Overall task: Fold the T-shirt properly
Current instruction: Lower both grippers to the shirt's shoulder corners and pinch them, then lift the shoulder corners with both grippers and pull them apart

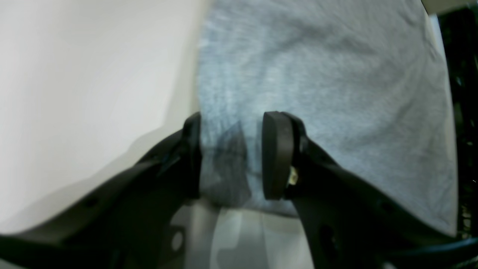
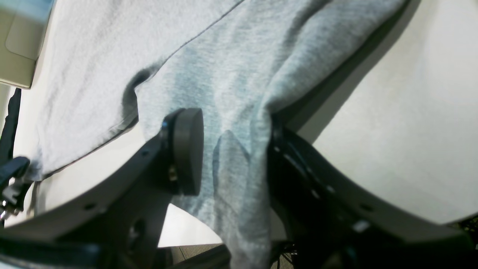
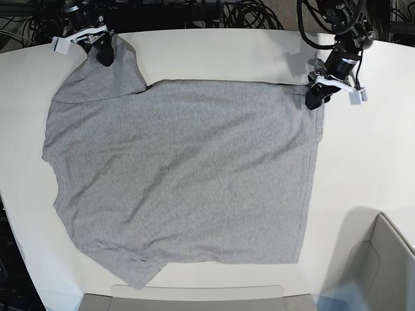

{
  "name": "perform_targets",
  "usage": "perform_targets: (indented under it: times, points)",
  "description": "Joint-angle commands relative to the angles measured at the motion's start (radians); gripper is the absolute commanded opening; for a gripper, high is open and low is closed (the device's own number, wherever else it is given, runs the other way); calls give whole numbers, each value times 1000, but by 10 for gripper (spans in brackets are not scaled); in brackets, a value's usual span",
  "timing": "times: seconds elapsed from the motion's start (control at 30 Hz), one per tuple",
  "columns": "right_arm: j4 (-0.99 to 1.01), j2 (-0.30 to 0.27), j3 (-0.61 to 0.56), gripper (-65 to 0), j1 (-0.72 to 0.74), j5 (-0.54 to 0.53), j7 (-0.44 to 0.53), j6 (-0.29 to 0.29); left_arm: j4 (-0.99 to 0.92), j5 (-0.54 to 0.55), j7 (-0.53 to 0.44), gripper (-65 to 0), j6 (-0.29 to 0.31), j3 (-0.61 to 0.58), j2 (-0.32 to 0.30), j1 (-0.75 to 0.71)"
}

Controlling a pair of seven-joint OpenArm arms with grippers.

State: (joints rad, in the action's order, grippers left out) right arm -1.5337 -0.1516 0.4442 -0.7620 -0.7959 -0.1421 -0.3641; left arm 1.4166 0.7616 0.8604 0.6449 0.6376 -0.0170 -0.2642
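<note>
The heather-grey T-shirt [image 3: 181, 175] lies spread on the white table [image 3: 363, 162], plain side up with no lettering showing. At its far right corner my left gripper [image 3: 316, 98] is raised above the table. In the left wrist view that gripper [image 1: 231, 157] is open, and the shirt's edge [image 1: 317, 74] lies between the parted jaws. My right gripper [image 3: 104, 55] is at the far left corner, where the cloth rises in a tent. In the right wrist view this gripper [image 2: 235, 149] is open too. Bunched shirt cloth [image 2: 224, 67] runs between its jaws, draped against one finger [image 2: 283, 157] and clear of the round pad [image 2: 188, 149].
A grey bin [image 3: 382, 259] stands at the near right corner. A flat grey tray edge [image 3: 194, 298] runs along the front. Black cables [image 3: 246, 13] crowd the area behind the table's far edge.
</note>
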Motion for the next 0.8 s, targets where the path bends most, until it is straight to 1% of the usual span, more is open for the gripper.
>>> perform_targets:
  times: [0.0,0.13,0.2,0.23,0.3,0.4,0.43,0.6,0.77]
  points:
    - [-1,-4,3,-419,-15,23,-37,24,-26,-67,56,-410,-27,-6,1,-14]
    - [-1,-4,3,-420,-15,23,-37,24,-64,-67,55,-418,-27,-9,-1,-13]
    - [-1,-6,3,-437,-15,23,-37,24,-64,-67,55,-436,-27,-9,-1,-13]
    - [-1,-7,3,-457,-15,23,-37,24,-64,-67,55,-457,-27,-9,-1,-13]
    - [-1,-9,3,-519,-14,23,-37,24,-64,-67,55,-518,-27,-9,-16,-13]
    - [-20,-10,17,-624,-14,23,-37,26,-63,-67,56,-650,-27,-3,-30,-14]
    - [-31,-9,32,-650,-15,23,-38,26,-61,-67,59,-650,-27,-3,-39,-17]
    - [-77,-1,109,-650,-20,17,-38,26,-24,-61,55,-650,-27,-2,-48,-63]
    - [-130,48,193,-650,-24,23,-38,20,91,-60,53,-650,-27,0,-47,-143]
